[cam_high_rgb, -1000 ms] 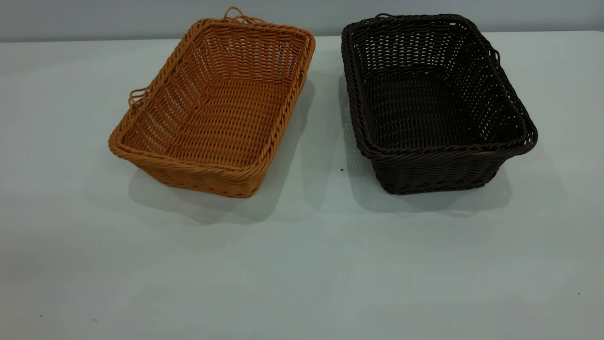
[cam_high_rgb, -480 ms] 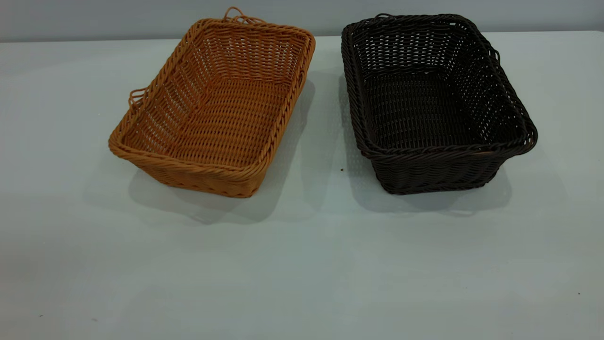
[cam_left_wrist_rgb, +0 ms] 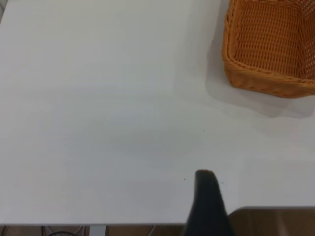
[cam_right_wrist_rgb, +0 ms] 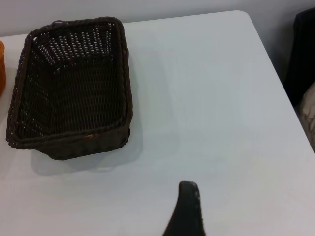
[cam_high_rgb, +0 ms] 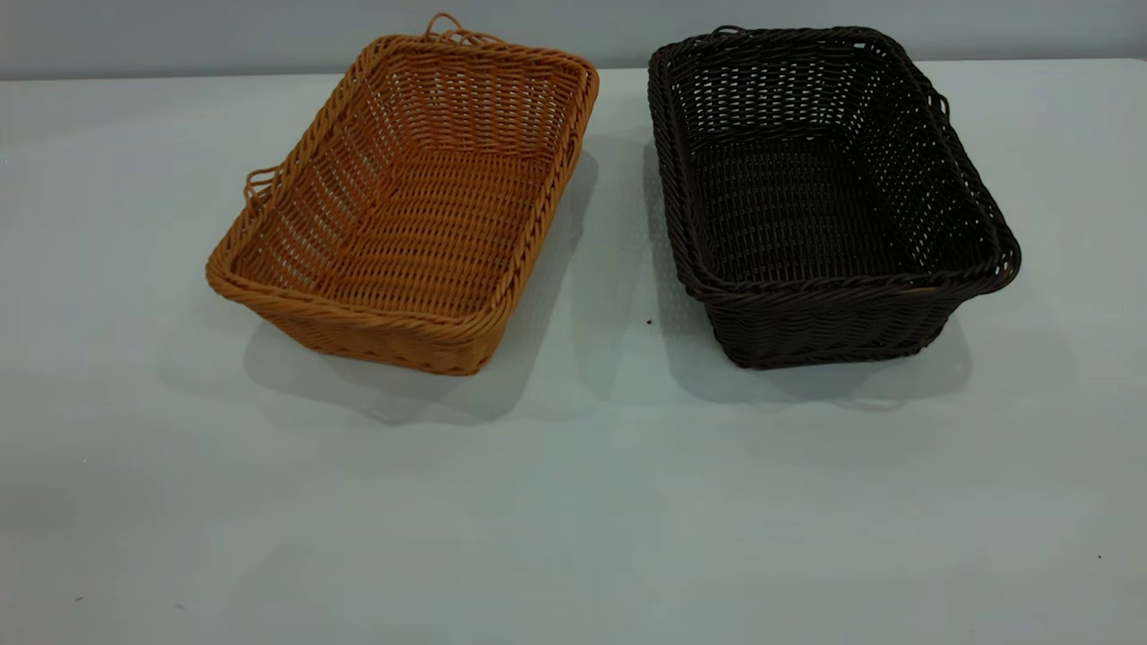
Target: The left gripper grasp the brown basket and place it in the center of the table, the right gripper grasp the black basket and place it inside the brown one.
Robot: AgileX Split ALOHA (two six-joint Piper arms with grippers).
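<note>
Large plain white-grey tabletop, the table [cam_high_rgb: 573, 502], under a pale grey wall [cam_high_rgb: 179, 36] at the far edge. Faint soft shadows beside both baskets.

Rectangular orange-tan woven wicker basket, the brown basket [cam_high_rgb: 408, 193], upright on the left half of the table, turned slightly askew, braided rim, flaring sides, small loop handle at the far end and another on its left side. Nothing inside. Seen again in the left wrist view [cam_left_wrist_rgb: 270, 46] as one corner and part of the interior, well apart from the finger.

Rectangular very dark brown-black woven wicker basket, the black basket [cam_high_rgb: 824, 193], upright on the right half, just beside the brown one with a strip of bare table between, not touching. Nothing inside. Whole in the right wrist view [cam_right_wrist_rgb: 71, 88], with a sliver of orange at that picture's edge.

Neither arm in the exterior view. Left gripper [cam_left_wrist_rgb: 209, 204]: only one black finger visible in its wrist view, over the table edge, far from the brown basket. Opening: cannot tell, but not holding anything, since nothing lies against the finger. Right gripper [cam_right_wrist_rgb: 187, 211]: likewise one black finger visible, above bare table, well apart from the black basket. Opening: cannot tell.
</note>
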